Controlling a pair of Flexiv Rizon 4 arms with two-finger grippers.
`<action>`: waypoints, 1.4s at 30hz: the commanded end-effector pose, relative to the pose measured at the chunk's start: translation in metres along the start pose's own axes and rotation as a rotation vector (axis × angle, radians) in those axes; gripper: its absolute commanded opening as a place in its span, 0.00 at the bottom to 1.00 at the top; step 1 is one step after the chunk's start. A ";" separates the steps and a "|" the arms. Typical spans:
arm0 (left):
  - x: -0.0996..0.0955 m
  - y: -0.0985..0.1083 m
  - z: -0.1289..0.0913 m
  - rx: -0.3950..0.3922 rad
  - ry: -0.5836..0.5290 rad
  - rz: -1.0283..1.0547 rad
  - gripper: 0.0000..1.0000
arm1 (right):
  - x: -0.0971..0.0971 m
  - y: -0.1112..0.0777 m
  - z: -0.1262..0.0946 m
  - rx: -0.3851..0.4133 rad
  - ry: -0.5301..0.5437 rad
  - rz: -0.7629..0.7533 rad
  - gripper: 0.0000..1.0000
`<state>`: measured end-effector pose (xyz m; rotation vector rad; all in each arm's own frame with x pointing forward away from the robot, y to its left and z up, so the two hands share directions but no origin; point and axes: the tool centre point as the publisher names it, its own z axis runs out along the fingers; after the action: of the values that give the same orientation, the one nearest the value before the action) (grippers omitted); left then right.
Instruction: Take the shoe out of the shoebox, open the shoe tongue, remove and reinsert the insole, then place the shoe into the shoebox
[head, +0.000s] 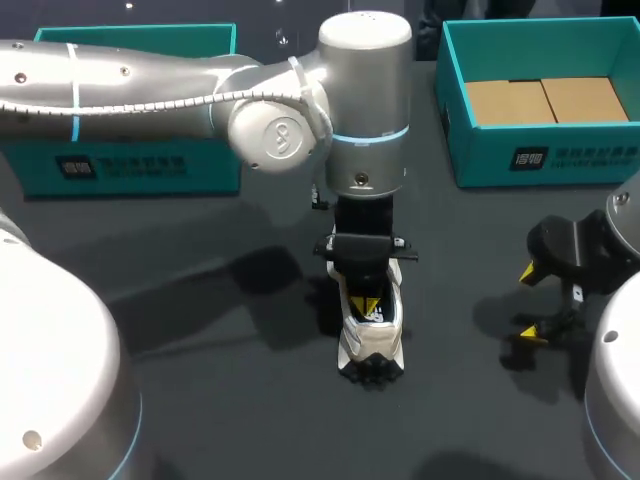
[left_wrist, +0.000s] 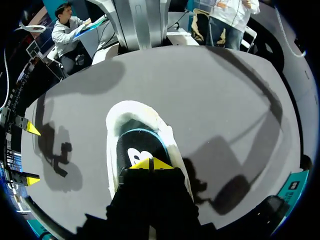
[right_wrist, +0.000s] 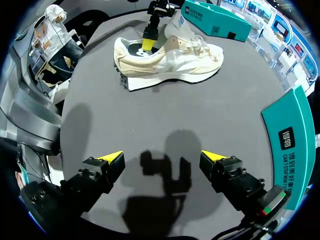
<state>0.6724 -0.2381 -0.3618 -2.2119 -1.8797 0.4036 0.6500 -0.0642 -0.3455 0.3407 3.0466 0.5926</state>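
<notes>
A cream-white shoe (head: 373, 342) (right_wrist: 170, 60) stands on the dark table's middle, its heel towards me. My left arm reaches in from the left, and my left gripper (head: 365, 304) (left_wrist: 151, 163) points down into the heel opening. Its yellow tips are shut together against the dark insole (left_wrist: 137, 145) with its teal edge. Whether they pinch the insole I cannot tell. My right gripper (head: 530, 303) (right_wrist: 162, 160) hovers open over bare table to the shoe's right, with nothing between its fingers. The teal shoebox (head: 540, 160) stands at the back right, brown cardboard inside.
A second teal box part (head: 130, 165) lies at the back left, partly under my left arm. The shoebox wall (right_wrist: 290, 140) is well beyond my right gripper. Bare table lies between the shoe and my right gripper.
</notes>
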 end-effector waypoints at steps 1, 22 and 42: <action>-0.008 0.000 0.009 -0.012 0.041 -0.026 0.00 | 0.002 -0.001 -0.002 0.000 -0.003 0.000 1.00; -0.003 -0.003 0.018 -0.149 0.033 -0.054 0.00 | 0.002 -0.001 -0.002 0.000 -0.003 0.000 1.00; -0.004 0.010 0.044 -0.109 0.166 -0.088 0.00 | 0.002 -0.001 -0.002 0.000 -0.003 0.000 1.00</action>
<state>0.6660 -0.2327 -0.3942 -2.1570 -1.9562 0.1149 0.6499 -0.0642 -0.3454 0.3407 3.0466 0.5927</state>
